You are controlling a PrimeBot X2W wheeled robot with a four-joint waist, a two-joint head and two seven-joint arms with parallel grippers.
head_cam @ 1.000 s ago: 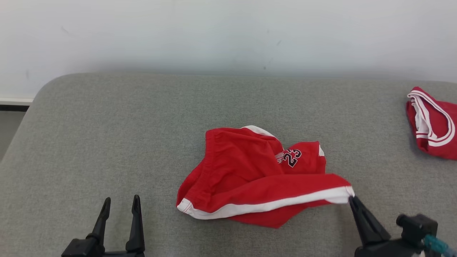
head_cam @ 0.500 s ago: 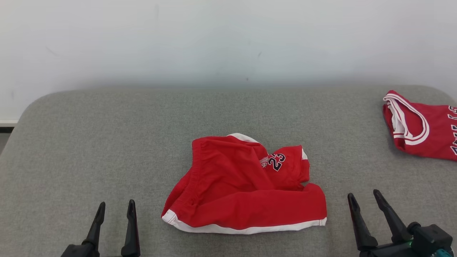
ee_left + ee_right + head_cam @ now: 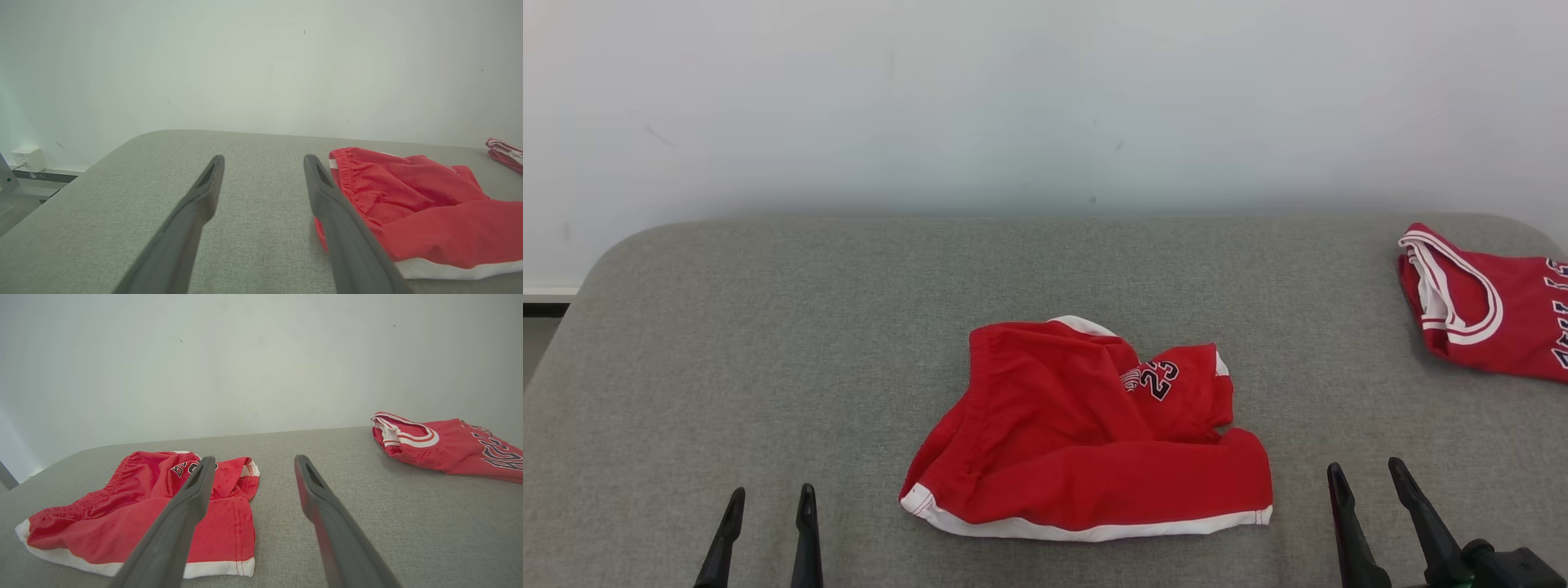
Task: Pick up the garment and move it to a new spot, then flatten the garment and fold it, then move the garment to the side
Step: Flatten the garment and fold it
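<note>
jaws: matte black | fingers (image 3: 203,192): long, tapered, slotted near tips

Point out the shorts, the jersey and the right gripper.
shorts (image 3: 1078,441): head view, middle of the red cloth.
jersey (image 3: 1517,322): head view, red body beside the white-trimmed opening.
right gripper (image 3: 1363,465): head view, midway between its two fingertips.

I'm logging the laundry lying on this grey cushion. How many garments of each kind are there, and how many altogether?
Red shorts: 1
Red jersey: 1
Total: 2 garments
</note>
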